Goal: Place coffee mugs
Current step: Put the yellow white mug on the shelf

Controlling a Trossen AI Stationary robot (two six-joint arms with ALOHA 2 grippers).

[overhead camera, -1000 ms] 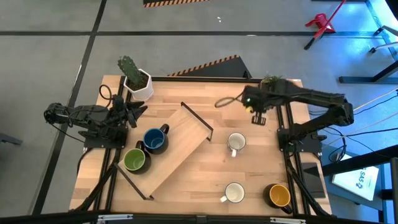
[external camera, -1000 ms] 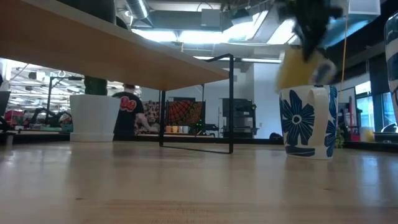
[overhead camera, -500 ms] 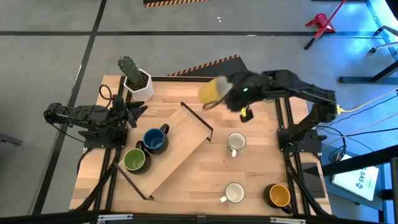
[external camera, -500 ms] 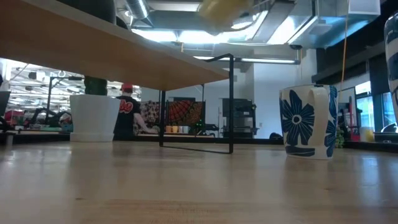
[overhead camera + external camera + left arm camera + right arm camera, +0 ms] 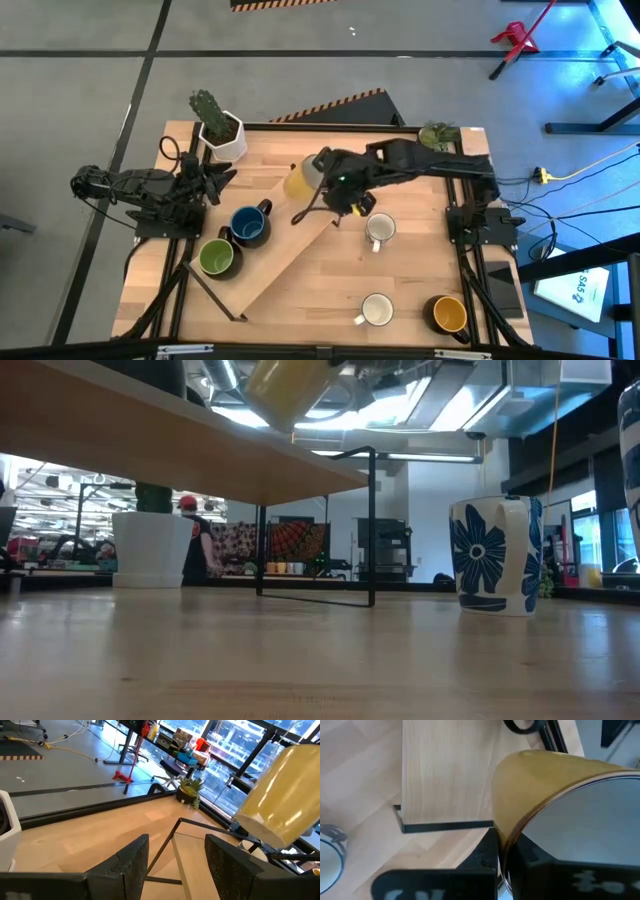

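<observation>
I see right jaws [image 5: 322,182] clamped on the yellow mug's [image 5: 301,181] rim, carried above the raised wooden shelf [image 5: 290,238]. Blue mug [image 5: 247,225] and green mug [image 5: 216,258] crowd its left edge. Left jaws [image 5: 222,178] open beside the cactus pot [image 5: 222,138]. Shelf top otherwise bare.

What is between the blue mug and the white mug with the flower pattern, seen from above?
In the high view, the slanted wooden shelf board lies between the blue mug and the flowered white mug; beside it, only bare table.

one partly cut-off label, perhaps "sas", on a white box [image 5: 583,290] beside the table.
</observation>
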